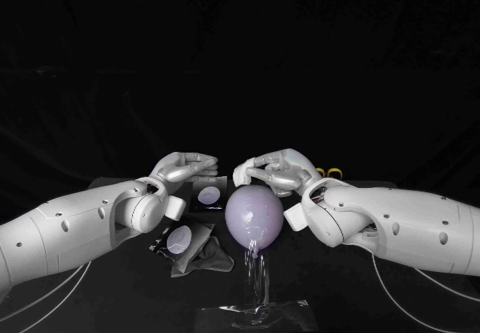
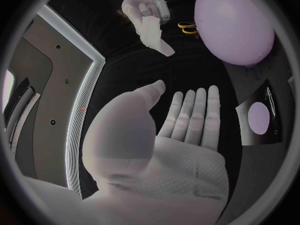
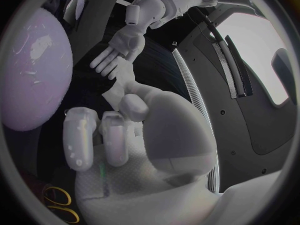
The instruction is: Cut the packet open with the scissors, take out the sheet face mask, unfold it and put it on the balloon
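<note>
Lilac glossy balloon [image 1: 253, 215] upright, left hand [image 1: 185, 166] fingers outstretched, right hand [image 1: 272, 170] fingers curled round a white tissue or cloth

The black table [image 1: 340, 295] is carrying a clear stand [image 1: 262, 316] near its front edge, a dark packet [image 1: 183, 241] lying left of it, a second packet [image 1: 209, 195] and scissors [image 1: 331, 171] farther back.

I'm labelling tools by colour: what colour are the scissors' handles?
Yellow; the scissors show best in the left wrist view.
</note>
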